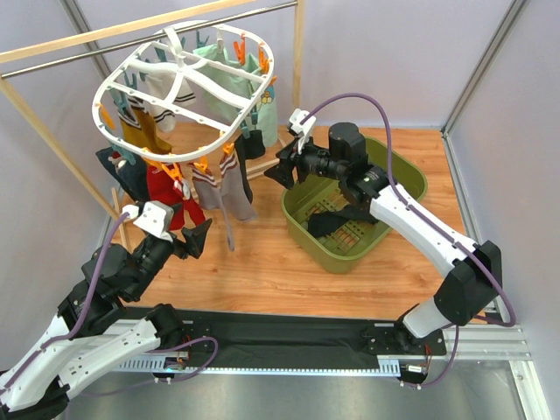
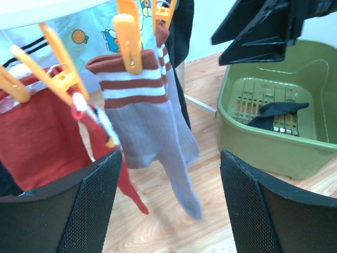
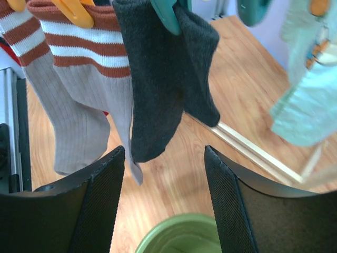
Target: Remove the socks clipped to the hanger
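The white oval hanger (image 1: 140,66) hangs from the rail at the upper left, with socks clipped under it by orange and teal clips. A grey sock with rust stripes (image 2: 152,121) and a red sock (image 2: 42,137) hang just ahead of my open left gripper (image 2: 171,200), which holds nothing. My open right gripper (image 3: 164,200) is just below and in front of a dark grey sock (image 3: 158,89) held by a teal clip (image 3: 166,13), beside grey striped socks (image 3: 84,100). In the top view the left gripper (image 1: 194,238) is below the red sock and the right gripper (image 1: 278,168) is beside the dark sock (image 1: 250,143).
An olive green basket (image 1: 402,171) stands at the right with a black sock (image 1: 328,220) in it, also seen from the left wrist (image 2: 276,113). The wooden and metal rail frame (image 1: 52,144) stands round the hanger. A mint printed sock (image 3: 308,105) hangs at the right.
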`<state>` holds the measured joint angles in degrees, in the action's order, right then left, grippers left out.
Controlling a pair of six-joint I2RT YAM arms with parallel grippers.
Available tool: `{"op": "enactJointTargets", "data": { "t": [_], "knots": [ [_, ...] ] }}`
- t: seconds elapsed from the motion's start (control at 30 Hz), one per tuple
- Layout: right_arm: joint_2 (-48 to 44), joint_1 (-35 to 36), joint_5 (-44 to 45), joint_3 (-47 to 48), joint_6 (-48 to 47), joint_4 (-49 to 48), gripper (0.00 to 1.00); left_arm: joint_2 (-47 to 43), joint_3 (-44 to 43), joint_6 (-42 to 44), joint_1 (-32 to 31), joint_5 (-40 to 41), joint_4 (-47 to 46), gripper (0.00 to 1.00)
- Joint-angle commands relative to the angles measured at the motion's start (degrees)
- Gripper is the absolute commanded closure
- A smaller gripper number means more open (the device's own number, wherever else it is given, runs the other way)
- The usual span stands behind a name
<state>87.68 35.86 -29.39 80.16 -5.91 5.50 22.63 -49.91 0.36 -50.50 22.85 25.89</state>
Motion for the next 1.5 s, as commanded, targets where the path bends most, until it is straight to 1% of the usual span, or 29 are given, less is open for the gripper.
{"op": "enactJointTargets", "data": {
  "t": [0.0,0.03,0.13,0.33,0.47,0.67,0.73,0.77,0.8,0.9,0.97,1.07,1.1,1.17,1.23,1.27,1.3,1.37,1.4,1.43,1.47],
  "knots": [
    [3.37,0.09,-4.88,4.56,-2.52,-5.06,0.36,0.13,0.08,-0.01,0.31,-0.79,-1.54,0.18],
    [4.16,0.09,-6.63,5.09,-2.70,-5.06,0.35,0.22,0.16,-0.01,0.31,-0.88,-1.54,0.18],
    [6.88,0.09,-8.05,6.15,-2.87,-9.62,0.33,0.31,0.17,0.08,0.31,-1.14,-1.63,0.18],
    [11.45,0.09,-7.61,9.40,-4.11,-11.65,0.29,0.83,0.16,0.08,0.40,-1.67,-1.63,0.18],
    [12.95,0.18,-9.37,9.75,-3.41,-14.54,0.30,1.18,0.16,0.17,0.40,-1.84,-1.63,0.18],
    [12.78,0.53,-7.09,8.70,-4.02,-15.95,0.30,1.54,0.16,0.17,0.49,-2.37,-1.63,0.18],
    [12.78,0.53,-8.49,8.61,-3.23,-16.31,0.33,1.54,0.16,0.17,0.49,-2.55,-1.72,0.18],
    [12.69,0.53,-9.28,8.35,-2.79,-16.48,0.35,1.62,0.08,0.17,0.49,-2.64,-1.72,0.18],
    [12.60,0.97,-10.85,8.00,-1.48,-17.53,0.43,1.62,0.08,0.25,0.58,-2.81,-1.81,0.18],
    [11.64,2.72,-13.23,6.42,0.28,-19.64,0.49,1.97,0.16,-0.10,0.67,-2.99,-1.81,0.19],
    [11.38,3.69,-14.03,6.41,0.90,-19.21,0.49,1.98,0.16,-0.10,0.84,-3.95,-1.89,0.19],
    [10.94,5.36,-14.38,5.45,1.43,-19.99,0.46,2.07,-0.01,-0.10,0.93,-4.04,-1.72,0.19],
    [11.02,5.80,-14.64,4.66,2.30,-20.69,0.43,2.15,-0.01,-0.10,0.93,-3.87,-1.63,0.19],
    [11.46,6.24,-14.56,4.39,3.01,-21.49,0.42,2.06,-0.10,-0.10,0.93,-3.61,-1.72,0.19],
    [12.25,6.86,-13.68,4.65,3.71,-21.41,0.51,1.71,0.08,-0.10,0.93,-3.60,-1.72,0.19],
    [12.25,7.21,-13.24,4.65,3.98,-21.49,0.58,1.80,0.08,-0.10,0.93,-3.52,-1.72,0.19],
    [12.17,7.30,-12.89,4.39,4.33,-21.58,0.71,1.80,0.08,-0.10,0.93,-3.34,-1.72,0.19],
    [11.20,7.47,-12.71,4.22,5.56,-21.76,0.83,1.89,-0.10,-0.10,0.93,-3.08,-1.55,0.19],
    [10.68,7.47,-12.71,4.21,7.13,-21.76,1.00,1.98,-0.19,-0.18,0.93,-3.34,-1.28,0.19],
    [9.63,7.47,-12.80,4.13,8.01,-21.76,1.00,1.89,-0.45,-0.18,0.93,-4.12,-1.02,0.21],
    [8.83,7.47,-12.97,3.95,9.94,-21.67,1.00,1.80,-0.63,-0.18,0.93,-6.57,-1.10,0.22]
  ]
}}
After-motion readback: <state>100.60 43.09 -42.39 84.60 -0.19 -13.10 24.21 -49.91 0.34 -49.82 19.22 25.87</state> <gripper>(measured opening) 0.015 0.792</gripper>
